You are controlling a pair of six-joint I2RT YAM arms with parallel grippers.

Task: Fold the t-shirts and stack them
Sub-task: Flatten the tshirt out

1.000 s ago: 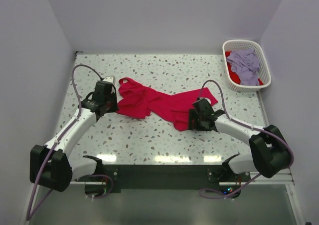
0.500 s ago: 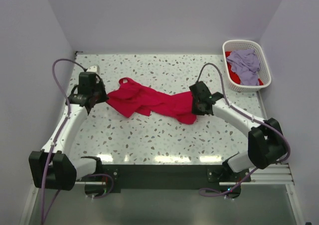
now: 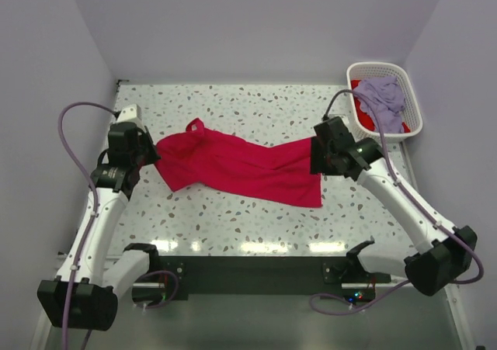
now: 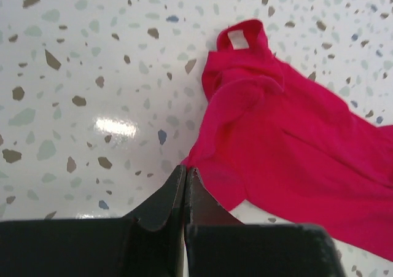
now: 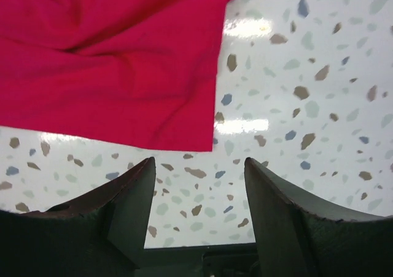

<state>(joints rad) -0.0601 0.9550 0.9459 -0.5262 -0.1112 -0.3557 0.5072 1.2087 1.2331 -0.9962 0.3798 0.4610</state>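
A crimson red t-shirt (image 3: 241, 168) lies spread across the middle of the speckled table. My left gripper (image 3: 153, 154) is shut on the shirt's left edge; in the left wrist view the jaws (image 4: 186, 168) pinch a fold of the red cloth (image 4: 288, 148). My right gripper (image 3: 320, 157) is at the shirt's right end, open and empty. In the right wrist view (image 5: 199, 163) the shirt's hem corner (image 5: 104, 62) lies just beyond the fingertips, with bare table between the jaws. A lavender t-shirt (image 3: 380, 95) lies on another red one (image 3: 365, 119) in the basket.
The white slotted basket (image 3: 411, 125) stands at the table's far right corner. Walls close in the table on the left, back and right. Purple cables loop off both arms.
Both arms have swung outward, away from each other. The bunched red shirt has been pulled out longer and flatter. The right gripper now stands open at the shirt's right end.
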